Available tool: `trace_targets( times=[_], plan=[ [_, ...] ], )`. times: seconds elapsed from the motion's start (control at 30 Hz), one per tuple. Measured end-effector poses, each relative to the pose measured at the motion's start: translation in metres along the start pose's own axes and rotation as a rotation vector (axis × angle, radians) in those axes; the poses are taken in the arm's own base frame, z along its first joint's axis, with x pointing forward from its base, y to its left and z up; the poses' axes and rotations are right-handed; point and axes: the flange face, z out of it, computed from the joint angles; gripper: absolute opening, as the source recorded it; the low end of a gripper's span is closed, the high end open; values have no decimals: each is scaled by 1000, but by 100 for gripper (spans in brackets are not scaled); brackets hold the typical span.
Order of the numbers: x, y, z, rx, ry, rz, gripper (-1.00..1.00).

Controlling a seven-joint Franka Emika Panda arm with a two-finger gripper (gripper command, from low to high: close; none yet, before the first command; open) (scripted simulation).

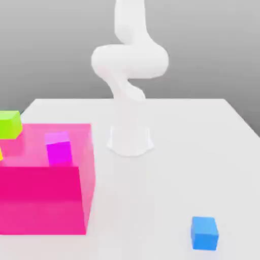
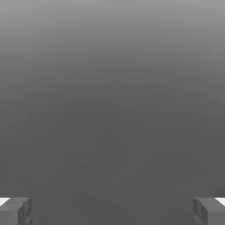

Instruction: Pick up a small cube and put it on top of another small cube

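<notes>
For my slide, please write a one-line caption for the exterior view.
White arm on a white table; blue cube alone in front, magenta cube on top of a big pink block, green cube behind.

The exterior view looks from the front, slightly above, across the tabletop toward the arm, while the hand view looks past the end effector at plain grey.
</notes>
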Motion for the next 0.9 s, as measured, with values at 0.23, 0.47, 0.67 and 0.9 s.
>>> trace_targets(
  times=[0.23,0.47,0.67,0.9],
  plan=[
    [-51,-13,138,-154,-126,19,0],
    [-129,3,256,-297,-254,30,0],
    [-216,32,336,-412,-372,30,0],
    [-309,86,402,-530,-487,53,0]
  ],
)
